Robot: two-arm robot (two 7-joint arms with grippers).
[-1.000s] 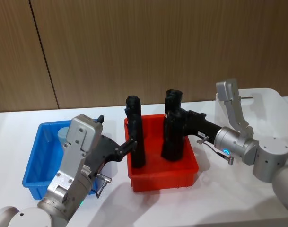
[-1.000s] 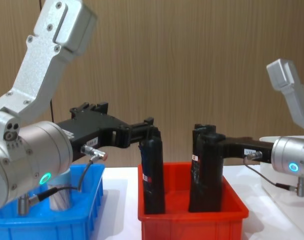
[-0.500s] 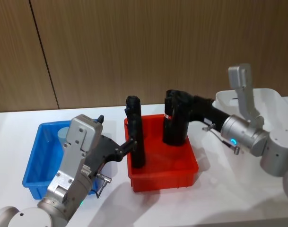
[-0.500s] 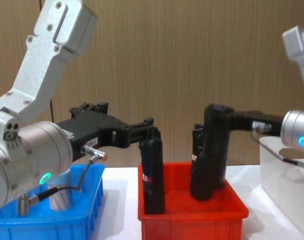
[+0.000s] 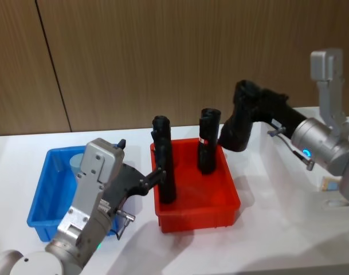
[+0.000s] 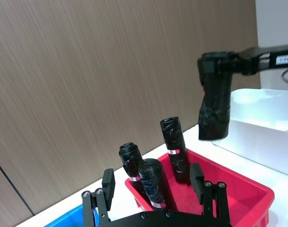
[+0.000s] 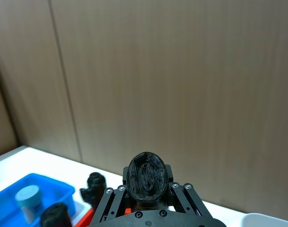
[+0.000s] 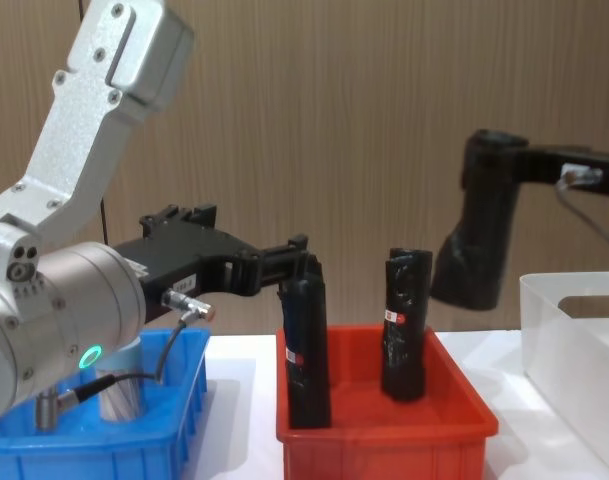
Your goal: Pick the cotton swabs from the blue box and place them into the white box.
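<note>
Though partly head-hidden, swab jar (image 7: 28,198) wrist-visible.

Head camera looks down and forward over the red bin (image 5: 220,212) from above. Chest camera sits lower, viewing the same bin (image 8: 384,440) side-on, close. 2 wrist cameras look forward along each arm toward the wood-panelled wall (image 7: 181,71), sharing the bin.

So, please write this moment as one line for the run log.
right gripper: shut on black roll, lifted between red bin and white box | left gripper: at roll in red bin | cotton swabs: in blue box
</note>
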